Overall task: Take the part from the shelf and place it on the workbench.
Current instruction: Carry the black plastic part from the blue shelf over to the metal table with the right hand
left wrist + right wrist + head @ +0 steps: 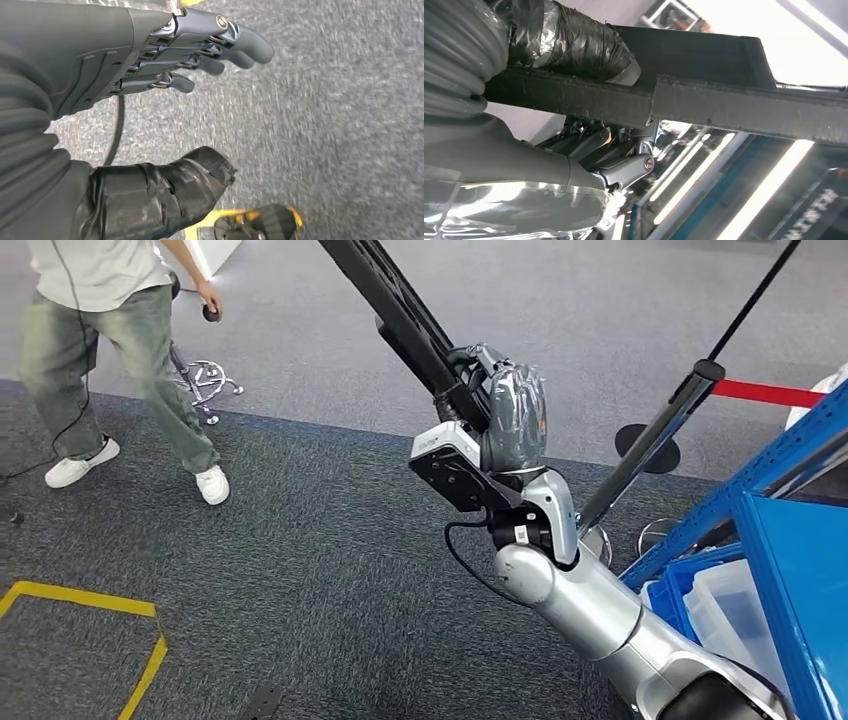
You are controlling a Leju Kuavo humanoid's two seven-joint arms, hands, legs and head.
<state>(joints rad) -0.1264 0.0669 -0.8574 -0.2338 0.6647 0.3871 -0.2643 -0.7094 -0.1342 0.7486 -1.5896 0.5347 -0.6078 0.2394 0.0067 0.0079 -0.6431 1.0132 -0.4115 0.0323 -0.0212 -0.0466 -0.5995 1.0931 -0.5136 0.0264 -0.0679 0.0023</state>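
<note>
Gripping the long black part (400,315), the right hand (512,415) holds it raised over open grey carpet (330,570), blue shelf (790,540) at right. Left hand (150,55) hangs with fingers spread, holding nothing.

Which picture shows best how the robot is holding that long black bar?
The right wrist view shows it best: the long black bar runs close across it, with the right hand wrapped around it. The head view shows the bar slanting up from that hand, farther off. The left wrist view shows the left hand above carpet.
</note>
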